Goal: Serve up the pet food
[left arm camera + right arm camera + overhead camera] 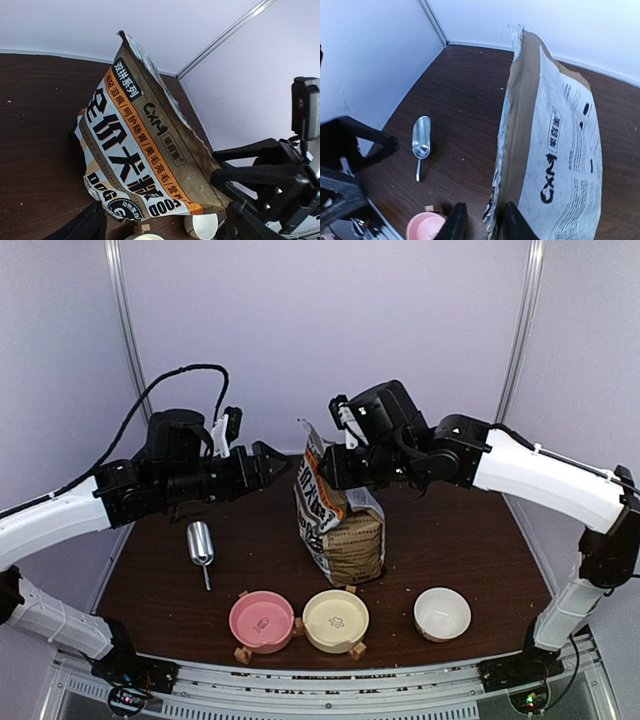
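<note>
Right wrist view: found the right gripper (485, 207) with fingers (457, 220) set slightly apart, straddling the side edge of the bag (555, 140). Noted a sliver of gap on the left finger's side; cannot tell whether pinching or released. Beyond the fingertips, traced that edge up to a ragged, torn mouth. Left of these fingers, logged open tabletop carrying the scoop (421, 142), lying flat, handle toward the near edge, well apart from the bag.

Top external view: found the left gripper (280, 462) spread wide, grasping nothing, tips aimed at the bag's upper left edge and near it; contact not discernible. Set facing the right gripper across the bag's mouth. Below both sets of fingers, noted the bag standing upright at mid-table. Nearer the front edge, recorded a spaced row: pink bowl (262, 618), cream bowl (336, 618) just in front of the bag, white bowl (442, 612). Saw small wooden stands (357, 650) under the first two. Free room either side of the bag and behind it.

Surface: dark wood-grain table (450, 540), a few pale specks. Room: pale lilac walls (320, 320), metal uprights (125, 320) at the rear corners.

Read from the left wrist view: "全价犬粮" in large black characters, "双拼系列" on a dark tag, "DOG", "FOOD", a logo starting "CXM", an orange band of smaller characters.

Pet food: not visible; bag's interior hidden in all three views.
</note>
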